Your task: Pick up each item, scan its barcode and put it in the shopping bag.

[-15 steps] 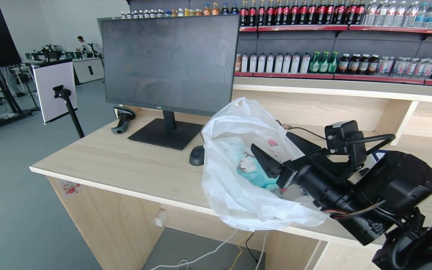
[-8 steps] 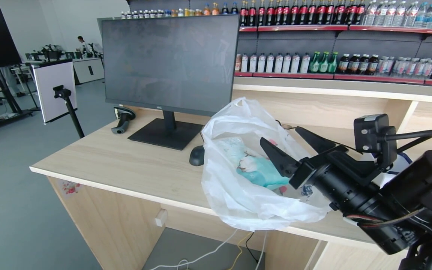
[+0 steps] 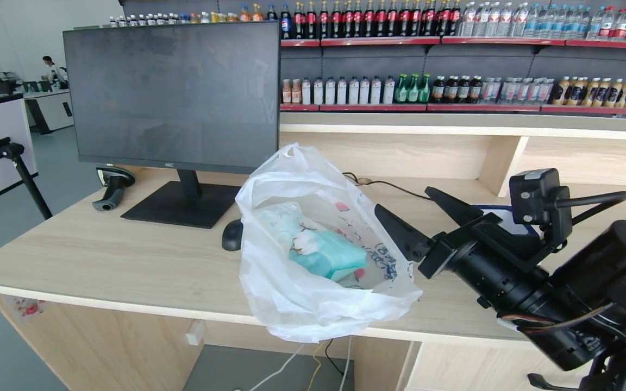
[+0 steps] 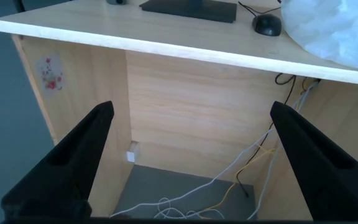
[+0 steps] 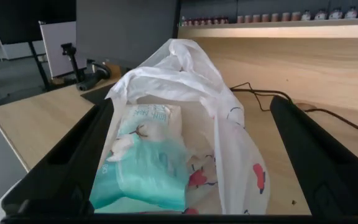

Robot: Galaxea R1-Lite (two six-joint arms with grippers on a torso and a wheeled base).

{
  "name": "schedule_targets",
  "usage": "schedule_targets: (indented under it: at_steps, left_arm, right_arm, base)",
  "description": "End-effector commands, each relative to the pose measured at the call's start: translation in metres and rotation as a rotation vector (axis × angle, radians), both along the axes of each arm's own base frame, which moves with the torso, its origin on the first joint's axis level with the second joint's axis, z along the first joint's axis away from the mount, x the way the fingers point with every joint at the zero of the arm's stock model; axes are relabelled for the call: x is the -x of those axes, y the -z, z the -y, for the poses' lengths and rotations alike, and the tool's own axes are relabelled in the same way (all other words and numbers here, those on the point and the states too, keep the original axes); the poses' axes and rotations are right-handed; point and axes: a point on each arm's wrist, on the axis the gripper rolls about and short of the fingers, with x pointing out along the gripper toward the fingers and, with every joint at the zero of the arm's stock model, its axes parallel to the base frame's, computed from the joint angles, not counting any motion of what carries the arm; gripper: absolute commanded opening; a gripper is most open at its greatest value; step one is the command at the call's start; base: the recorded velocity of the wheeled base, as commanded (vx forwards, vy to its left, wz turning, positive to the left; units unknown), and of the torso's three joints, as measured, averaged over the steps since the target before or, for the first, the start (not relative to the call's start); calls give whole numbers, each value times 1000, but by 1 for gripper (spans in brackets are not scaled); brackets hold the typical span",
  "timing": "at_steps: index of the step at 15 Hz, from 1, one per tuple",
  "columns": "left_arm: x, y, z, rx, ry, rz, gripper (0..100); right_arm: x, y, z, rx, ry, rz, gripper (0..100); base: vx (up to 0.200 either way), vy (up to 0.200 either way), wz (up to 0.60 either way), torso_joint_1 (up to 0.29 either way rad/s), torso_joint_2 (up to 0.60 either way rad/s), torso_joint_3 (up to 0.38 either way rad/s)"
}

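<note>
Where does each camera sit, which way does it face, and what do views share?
Head view: robot's head, facing forward-down at counter, monitor and shopping bag; right arm and open right tool show.
Left wrist view: before the counter, facing its front panel and cables; open left tool frames it.
Right wrist view: above the counter, facing into the bag at the teal pack, between its tool's fingers.
Shared by head and right wrist views: bag and pack.

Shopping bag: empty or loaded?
Loaded. A teal-and-white soft pack lies inside the shopping bag, visible through its open mouth.
</note>
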Motion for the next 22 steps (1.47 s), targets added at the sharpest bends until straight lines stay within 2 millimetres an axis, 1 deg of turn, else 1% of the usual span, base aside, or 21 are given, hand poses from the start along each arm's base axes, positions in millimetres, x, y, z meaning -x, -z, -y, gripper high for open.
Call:
schedule_targets:
  at_steps: [1,6,9,14,18,22]
  left_arm:
    - [0,0,0,0,0,-1,100]
    - [0,0,0,0,0,-1,100]
    - [0,0,0,-1,0,-1,100]
    - [0,0,0,-1,0,-1,100]
    - [0,0,0,-1,0,-1,100]
    - [0,0,0,0,0,-1,100]
  right_arm:
    - [0,1,1,3,2,-4,100]
    - [1,2,1,5,1,-7,100]
    - [4,1,3,15,3,-2,100]
    - [5,2,6,21,11,-2,100]
    - [6,7,7,37,11,-19,100]
    - [7,9,8,49,13,-22,100]
  base:
    - [0,0,-600,2,2,-2]
    - [0,0,-600,-3,0,2]
    - [0,0,0,0,0,0]
    - [0,-200,0,-1,2,2]
    - [0,-200,0,4,2,1]
    - [0,-200,600,4,0,0]
